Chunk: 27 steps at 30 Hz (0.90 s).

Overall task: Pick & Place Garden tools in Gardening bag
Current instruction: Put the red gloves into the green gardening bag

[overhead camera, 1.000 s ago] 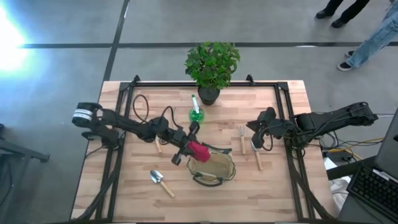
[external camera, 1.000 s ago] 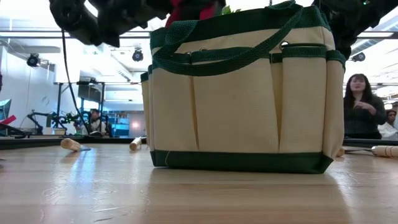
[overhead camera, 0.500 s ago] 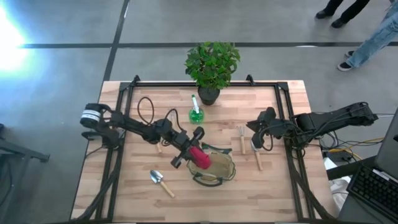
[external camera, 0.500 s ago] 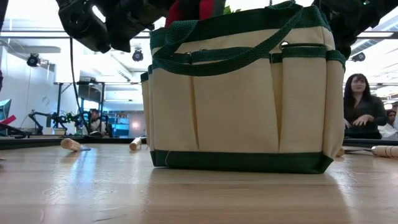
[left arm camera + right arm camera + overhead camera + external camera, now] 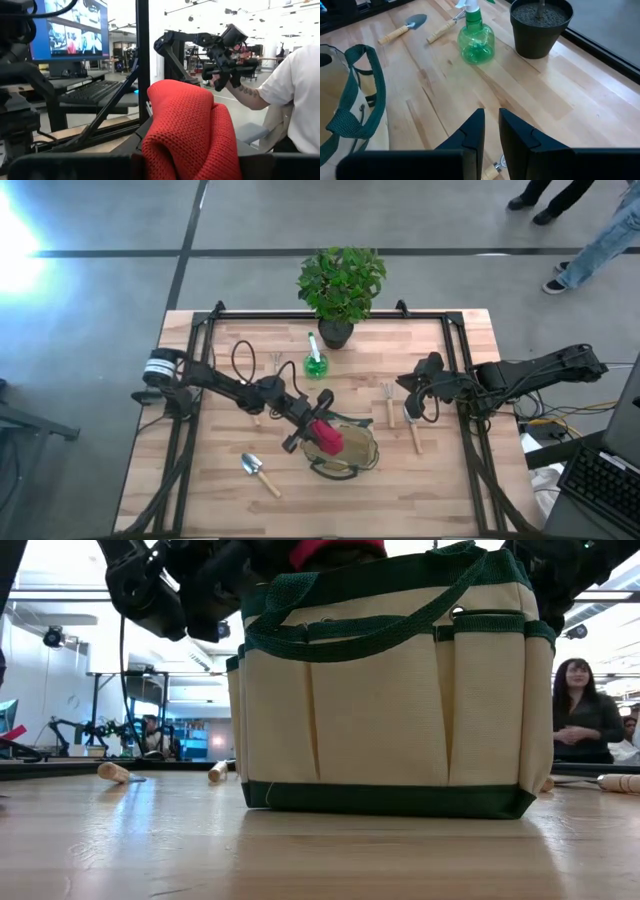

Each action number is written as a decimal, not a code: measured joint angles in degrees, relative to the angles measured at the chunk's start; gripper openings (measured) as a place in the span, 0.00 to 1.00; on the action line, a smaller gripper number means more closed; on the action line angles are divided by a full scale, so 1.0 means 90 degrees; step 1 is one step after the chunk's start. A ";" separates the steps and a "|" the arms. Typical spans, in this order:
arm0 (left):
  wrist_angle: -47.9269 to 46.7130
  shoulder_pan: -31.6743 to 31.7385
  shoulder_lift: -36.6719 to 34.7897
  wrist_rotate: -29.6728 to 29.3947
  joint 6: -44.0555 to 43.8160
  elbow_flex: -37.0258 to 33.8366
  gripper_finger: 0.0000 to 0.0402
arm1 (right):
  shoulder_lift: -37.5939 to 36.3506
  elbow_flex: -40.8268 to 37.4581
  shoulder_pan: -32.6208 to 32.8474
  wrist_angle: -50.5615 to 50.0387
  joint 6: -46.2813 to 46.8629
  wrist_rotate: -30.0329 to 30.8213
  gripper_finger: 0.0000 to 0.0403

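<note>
Red mesh piece (image 5: 328, 437) pinched in left gripper (image 5: 318, 432), hanging over gardening bag (image 5: 345, 452) mouth. Best lowered well inside dark rim before letting go, clear of loop handles. Right gripper (image 5: 412, 406) waiting beside fork (image 5: 387, 400), fingers nearly together, holding nothing.

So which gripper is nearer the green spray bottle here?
Left. The left gripper, holding the red mesh piece over the gardening bag, sits just in front of the green spray bottle. The right gripper waits farther off toward the table's right side, above the loose tools.
</note>
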 joint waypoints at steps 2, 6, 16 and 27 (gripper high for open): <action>-0.0023 0.0000 0.0000 0.0002 0.0009 -0.0053 0.22 | 0.0002 0.0000 0.0000 -0.0007 -0.0002 0.0000 0.12; 0.0005 0.0001 -0.0019 0.0112 0.0008 -0.0081 0.22 | 0.0001 0.0000 0.0000 -0.0013 -0.0002 0.0000 0.12; 0.0156 0.0000 0.0039 -0.0203 0.0013 -0.0417 0.22 | 0.0000 0.0000 0.0000 -0.0017 -0.0002 -0.0002 0.12; 0.0352 0.0000 0.0061 -0.0243 0.0178 -0.0767 0.22 | 0.0002 -0.0002 0.0000 -0.0009 -0.0002 -0.0002 0.12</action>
